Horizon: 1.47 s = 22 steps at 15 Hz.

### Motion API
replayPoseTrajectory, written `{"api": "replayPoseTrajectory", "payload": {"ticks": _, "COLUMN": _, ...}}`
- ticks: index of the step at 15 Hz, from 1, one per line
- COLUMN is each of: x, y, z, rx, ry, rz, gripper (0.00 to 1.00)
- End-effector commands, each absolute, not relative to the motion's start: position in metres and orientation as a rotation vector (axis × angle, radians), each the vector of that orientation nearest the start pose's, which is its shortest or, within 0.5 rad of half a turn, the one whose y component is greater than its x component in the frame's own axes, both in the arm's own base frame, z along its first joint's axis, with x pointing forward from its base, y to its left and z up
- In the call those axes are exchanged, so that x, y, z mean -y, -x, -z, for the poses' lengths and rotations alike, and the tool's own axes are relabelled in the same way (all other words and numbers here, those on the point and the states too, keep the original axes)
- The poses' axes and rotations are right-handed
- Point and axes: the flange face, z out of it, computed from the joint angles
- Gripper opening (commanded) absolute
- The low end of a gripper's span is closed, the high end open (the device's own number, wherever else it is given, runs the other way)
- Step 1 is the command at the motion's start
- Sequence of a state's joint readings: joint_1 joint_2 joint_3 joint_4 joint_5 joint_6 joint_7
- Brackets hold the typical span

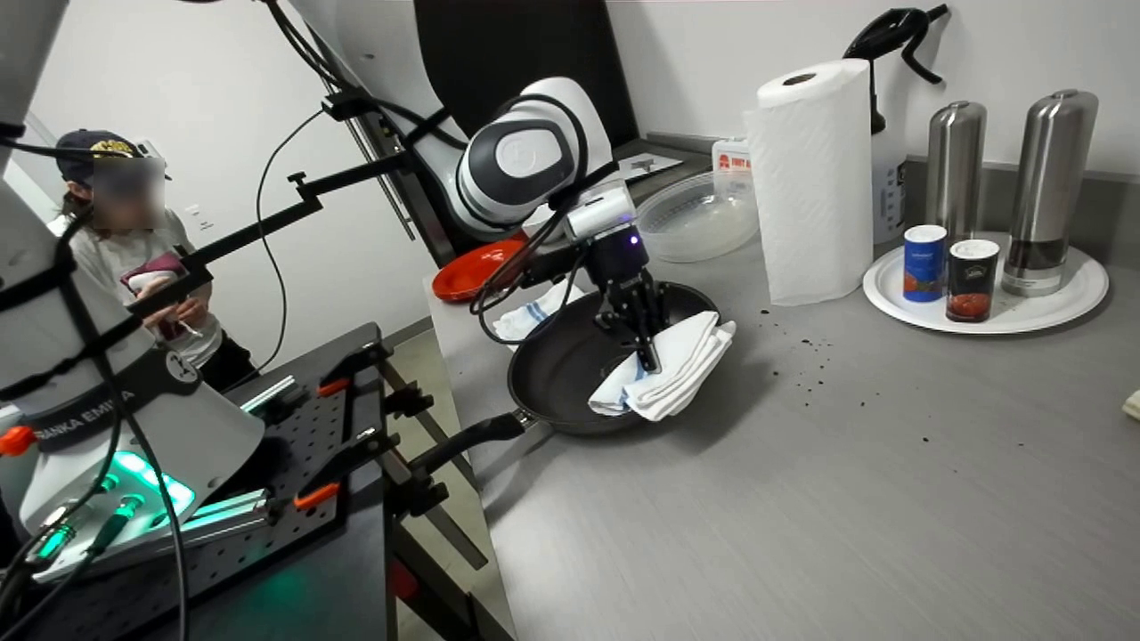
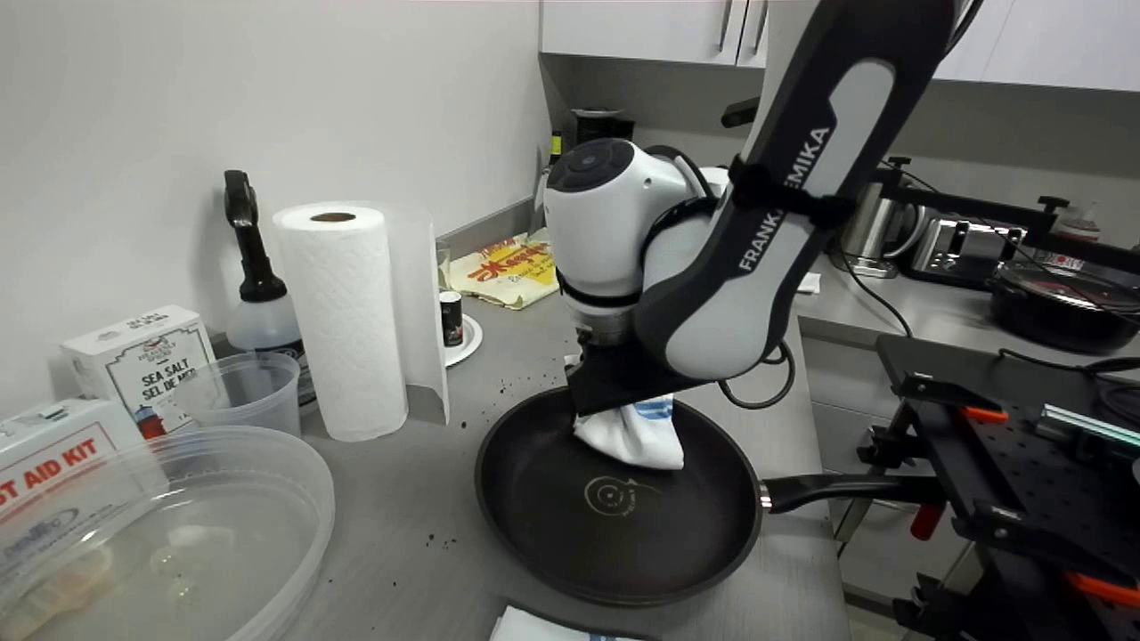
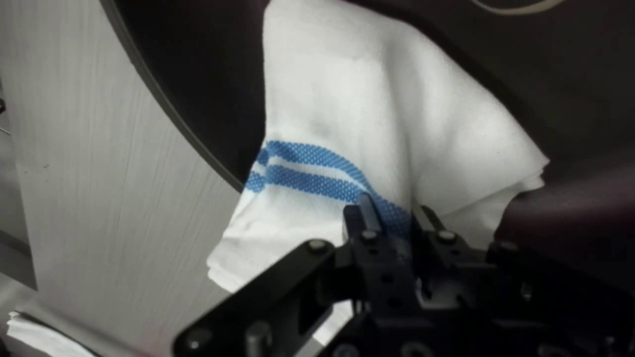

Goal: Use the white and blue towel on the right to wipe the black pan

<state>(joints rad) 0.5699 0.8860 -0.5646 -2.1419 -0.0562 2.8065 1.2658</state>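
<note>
presently, wrist view, lower centre: black two-finger gripper (image 3: 392, 210), jaws narrow, pinching folded white-and-blue cloth towel (image 3: 347, 119); hard wiping could skid unbraced round black pan (image 2: 614, 525).

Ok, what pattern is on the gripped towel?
White towel, two blue stripes showing; clearest in the wrist view.

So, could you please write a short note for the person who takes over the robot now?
Pincer: closed on the folded white cloth towel with blue stripes.
Towel: held over the round black pan, partly past its rim; contact with the cooking surface is not certain.
Also there: a second white and blue cloth towel on the grey counter beside the pan.
Done: towel gripped and at the pan.
Left: probably the wiping; whether any has happened cannot be told.
</note>
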Motion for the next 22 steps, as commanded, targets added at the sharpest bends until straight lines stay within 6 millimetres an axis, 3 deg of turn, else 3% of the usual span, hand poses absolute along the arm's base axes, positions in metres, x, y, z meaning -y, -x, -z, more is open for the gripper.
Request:
{"api": "replayPoseTrajectory", "payload": {"ticks": 1, "x": 0.020, "y": -0.527, "z": -0.031, "rx": -1.891, "ry": 3.077, "rz": 0.478, "gripper": 0.04}}
{"api": "replayPoseTrajectory", "payload": {"ticks": 6, "x": 0.021, "y": -0.526, "z": -0.021, "rx": -2.014, "ry": 3.057, "rz": 0.626, "gripper": 0.04}}
{"api": "replayPoseTrajectory", "payload": {"ticks": 11, "x": 0.029, "y": -0.524, "z": -0.009, "rx": -2.105, "ry": 3.041, "rz": 0.644, "gripper": 0.04}}
{"api": "replayPoseTrajectory", "payload": {"ticks": 15, "x": 0.028, "y": -0.525, "z": -0.004, "rx": -2.154, "ry": 2.996, "rz": 0.520, "gripper": 0.04}}
{"api": "replayPoseTrajectory", "payload": {"ticks": 22, "x": -0.001, "y": -0.541, "z": 0.006, "rx": -2.149, "ry": 2.796, "rz": 0.195, "gripper": 0.04}}
